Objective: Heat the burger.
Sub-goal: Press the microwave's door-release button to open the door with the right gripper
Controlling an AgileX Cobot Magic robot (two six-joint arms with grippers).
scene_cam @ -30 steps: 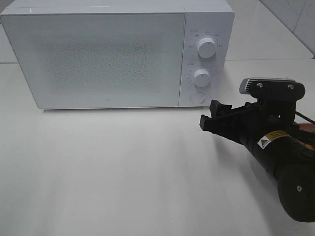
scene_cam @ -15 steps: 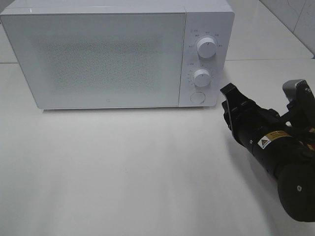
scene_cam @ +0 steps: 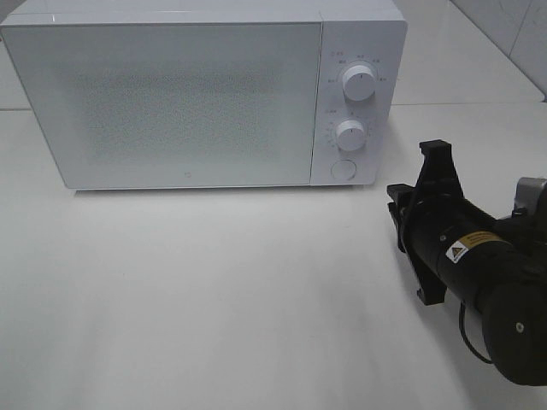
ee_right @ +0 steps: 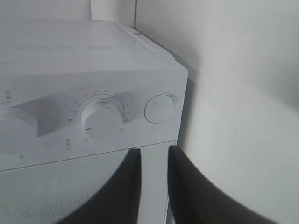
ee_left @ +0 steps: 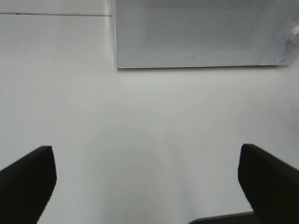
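Two tools, both empty | left tool [ee_left: 145,149] wide | right tool [ee_right: 153,151] narrow, at 4 o'clock from round button [scene_cam: 343,169] of microwave [scene_cam: 171,102] | burger not visible, place unknown | step, I judge: press button; center on it, push straight, avoid knob [scene_cam: 349,135] at its 12 o'clock

White microwave [scene_cam: 188,102] stands on a white table [scene_cam: 214,290], door closed. The control panel at the door's right carries an upper knob [scene_cam: 358,83], a lower knob [scene_cam: 349,135] and a round button [scene_cam: 343,169] below them.
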